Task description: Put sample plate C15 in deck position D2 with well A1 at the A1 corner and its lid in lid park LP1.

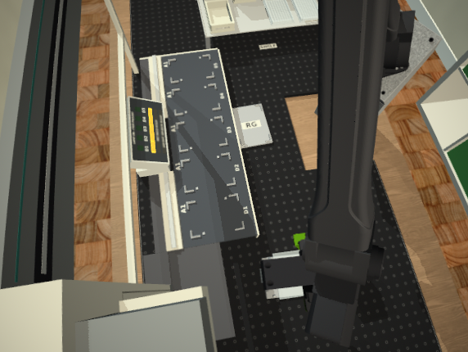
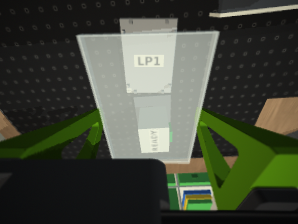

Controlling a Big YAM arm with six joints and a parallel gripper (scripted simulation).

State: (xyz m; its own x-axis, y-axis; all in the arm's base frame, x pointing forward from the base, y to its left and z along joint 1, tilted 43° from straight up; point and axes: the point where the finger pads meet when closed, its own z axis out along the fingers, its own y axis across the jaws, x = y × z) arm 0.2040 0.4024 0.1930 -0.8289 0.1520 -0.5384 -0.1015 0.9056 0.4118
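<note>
The gripper (image 2: 149, 131) was clamped on the lid (image 2: 148, 95), a clear flat panel held by its two long edges between the green fingers. The lid ran straight out ahead of the hand, long axis pointing away from the wrist, and looked level.

Seen through the lid, the LP1 (image 2: 149, 61) park lay about below the hand, showing in the lid's far half. Its grey plate looked narrower than the lid and ran the same way, though its whole outline showed mostly through the lid, so the match of long axes is a judgement. The READY key (image 2: 154, 131) sat under the lid's near half, closer to the wrist than LP1.

From above, the arm (image 1: 348, 135) covered both the park and most of the lid; only pale slivers (image 1: 284, 292) showed either side of the gripper body. The deck (image 1: 213, 139) lay off to one side of the hand, well apart, and all its bracket positions looked bare. D2 (image 1: 236, 167) held no plate, and the plate C15 could not be picked out; it was presumably on the shelf (image 1: 254, 16), beyond the arm.

The coming move appeared to be mainly a descent: the hand was already about over LP1. The posts were too small to make out, so clearance could not be judged.
</note>
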